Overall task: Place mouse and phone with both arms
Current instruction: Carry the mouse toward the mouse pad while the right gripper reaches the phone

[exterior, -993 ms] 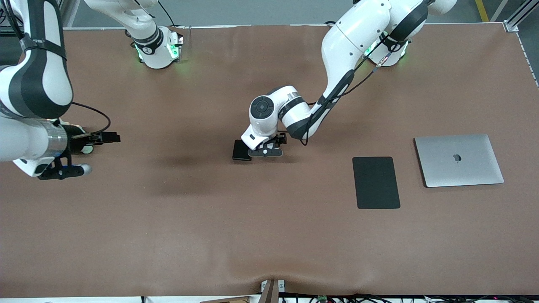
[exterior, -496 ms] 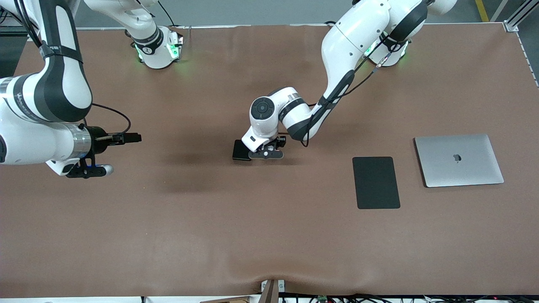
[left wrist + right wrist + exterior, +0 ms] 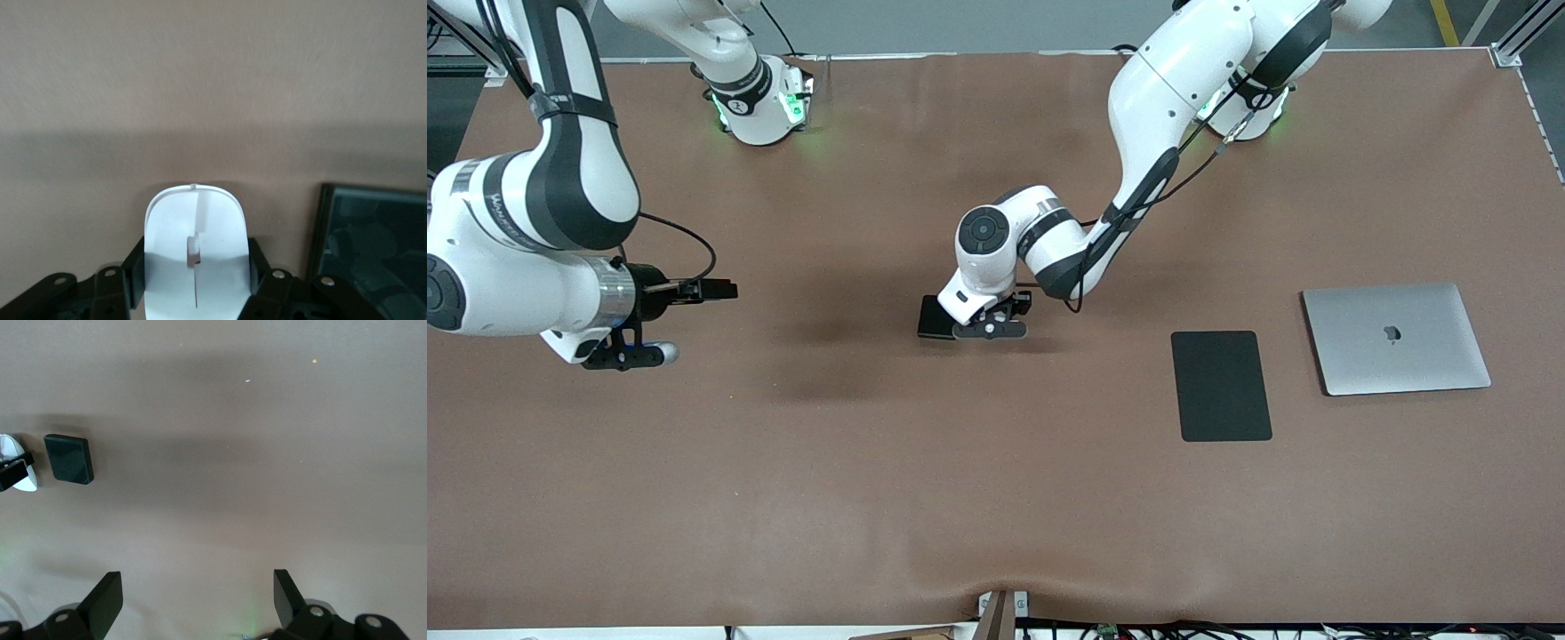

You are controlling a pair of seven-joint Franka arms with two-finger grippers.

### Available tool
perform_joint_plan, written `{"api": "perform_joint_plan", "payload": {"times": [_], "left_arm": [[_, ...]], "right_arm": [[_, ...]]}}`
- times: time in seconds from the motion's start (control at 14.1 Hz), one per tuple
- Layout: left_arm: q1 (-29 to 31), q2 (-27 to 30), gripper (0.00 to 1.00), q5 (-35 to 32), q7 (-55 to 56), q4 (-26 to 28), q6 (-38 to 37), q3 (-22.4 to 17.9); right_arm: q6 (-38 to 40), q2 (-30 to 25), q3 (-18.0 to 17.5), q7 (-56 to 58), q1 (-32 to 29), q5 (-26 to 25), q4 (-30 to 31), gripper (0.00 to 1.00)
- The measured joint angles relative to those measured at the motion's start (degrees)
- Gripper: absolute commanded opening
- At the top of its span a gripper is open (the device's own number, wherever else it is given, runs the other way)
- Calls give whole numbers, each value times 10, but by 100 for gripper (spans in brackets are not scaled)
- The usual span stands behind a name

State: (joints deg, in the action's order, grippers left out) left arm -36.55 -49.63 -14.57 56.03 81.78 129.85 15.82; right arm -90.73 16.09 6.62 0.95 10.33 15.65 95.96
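Note:
The white mouse (image 3: 196,257) lies on the brown table with my left gripper (image 3: 196,270) shut on its sides, one black finger (image 3: 135,267) pressed against each flank. In the front view the left gripper (image 3: 983,322) hides the mouse. The black phone (image 3: 935,317) lies flat right beside it, toward the right arm's end of the table, and shows as the phone (image 3: 370,250) in the left wrist view. My right gripper (image 3: 720,289) hovers open over bare table near the right arm's end. Its wrist view shows the right gripper (image 3: 197,590) holding nothing, with the phone (image 3: 68,459) and the mouse (image 3: 21,479) farther off.
A flat black mouse pad (image 3: 1221,385) lies toward the left arm's end of the table. A closed silver laptop (image 3: 1396,338) sits beside it, closer to that end. The brown mat (image 3: 996,498) covers the whole table.
My left gripper has shut on the mouse. The right arm has swung in from the table's end toward the middle, its gripper still open.

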Motion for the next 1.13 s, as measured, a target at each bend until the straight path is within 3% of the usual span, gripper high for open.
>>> {"api": "perform_joint_plan", "payload": {"times": [0.14, 0.5, 0.78, 1.13], "left_arm": [[10, 14, 15, 0, 0, -4, 0, -1], [64, 70, 15, 0, 0, -8, -2, 1], [108, 122, 16, 1, 0, -8, -33, 2], [166, 157, 16, 1, -17, -3, -63, 2]], "right_arm": [[-6, 0, -1, 1, 6, 30, 9, 100], [-141, 5, -3, -52, 98, 39, 97, 100], [-187, 14, -3, -105, 141, 40, 106, 100], [-300, 64, -4, -148, 209, 42, 115, 100]]}}
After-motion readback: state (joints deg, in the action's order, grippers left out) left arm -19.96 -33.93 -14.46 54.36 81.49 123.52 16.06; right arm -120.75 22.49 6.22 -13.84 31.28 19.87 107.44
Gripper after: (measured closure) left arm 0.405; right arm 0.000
